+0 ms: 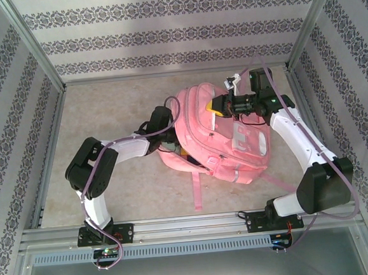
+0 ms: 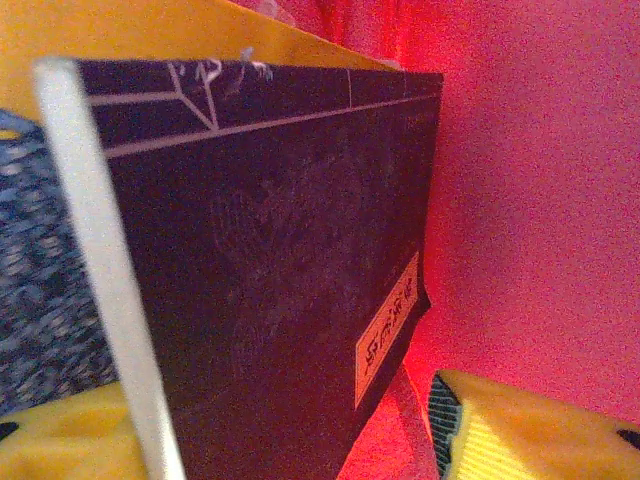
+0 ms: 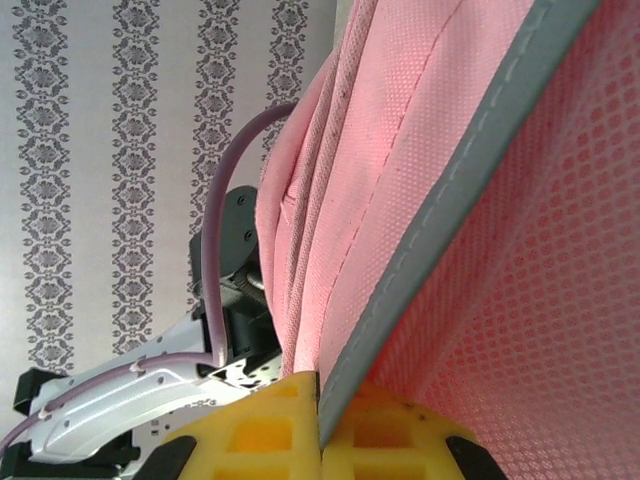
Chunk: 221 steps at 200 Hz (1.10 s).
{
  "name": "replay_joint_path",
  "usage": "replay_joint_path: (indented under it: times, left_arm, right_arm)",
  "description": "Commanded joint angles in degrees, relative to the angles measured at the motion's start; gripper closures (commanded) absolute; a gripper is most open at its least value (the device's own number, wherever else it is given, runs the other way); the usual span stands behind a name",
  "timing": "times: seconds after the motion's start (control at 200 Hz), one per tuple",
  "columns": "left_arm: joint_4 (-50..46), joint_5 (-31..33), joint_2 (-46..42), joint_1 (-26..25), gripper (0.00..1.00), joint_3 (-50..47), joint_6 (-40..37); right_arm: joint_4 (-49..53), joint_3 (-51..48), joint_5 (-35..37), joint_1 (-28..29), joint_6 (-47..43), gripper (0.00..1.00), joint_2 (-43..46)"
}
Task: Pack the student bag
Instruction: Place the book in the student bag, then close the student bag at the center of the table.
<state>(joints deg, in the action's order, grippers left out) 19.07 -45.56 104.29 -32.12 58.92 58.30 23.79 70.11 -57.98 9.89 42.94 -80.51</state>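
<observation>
Student bag (image 1: 216, 135): pink with pale white-grey patches; mesh panel pink, trim grey.
Book (image 2: 280, 270): dark navy cover, thin white lines, orange label, white page edge.
Left end effector (image 2: 290, 440) and right end effector (image 3: 320, 435): yellow fingers.
Walls (image 1: 163, 34): white, grey damask stripes.
Desk (image 1: 124, 187): mottled beige.
Cable (image 1: 133, 136): pale purple.

Student bag (image 1: 222, 141) lies right of centre on the table (image 1: 105, 105), nearer its far edge, one strap (image 1: 196, 189) reaching toward the near edge; a book (image 2: 270, 270) stands inside it
</observation>
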Motion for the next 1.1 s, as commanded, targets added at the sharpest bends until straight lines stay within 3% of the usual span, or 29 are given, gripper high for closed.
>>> replay_joint_path:
  times: [0.0, 0.28, 0.56, 0.704, 0.849, 0.969, 1.099]
  left_arm:
    - [-8.25, 7.35, -10.02, 2.24, 0.36, -2.85, -5.23]
    - [-34.76, 32.22, -32.15, 6.93, 0.38, -7.83, -15.61]
    - [-38.14, 31.41, -37.27, 5.47, 0.43, -12.47, -17.89]
    - [-38.48, 33.62, -37.37, -0.57, 0.44, -13.07, -18.03]
    - [-37.64, 41.05, -35.0, -11.03, 0.43, -13.71, -16.48]
    - [-37.38, 46.31, -29.43, -18.77, 0.43, -12.42, -14.79]
    - [-37.67, 51.0, -21.45, -23.89, 0.45, -8.56, -14.47]
  right_arm:
    - [-2.67, 0.24, 1.63, 0.35, -1.98, 1.0, 1.06]
    - [-5.44, -2.46, 16.89, 4.9, 1.38, 1.0, -1.81]
    - [-11.43, -1.47, 31.92, 11.74, 11.25, 1.0, -10.19]
    - [-13.65, -1.13, 36.96, 12.79, 16.17, 1.0, -13.84]
    - [-16.33, -2.4, 40.34, 12.87, 19.55, 0.98, -13.85]
    - [-15.5, -2.91, 42.86, 12.71, 19.43, 0.96, -12.26]
    - [-16.31, -4.03, 42.9, 12.44, 21.17, 0.97, -11.42]
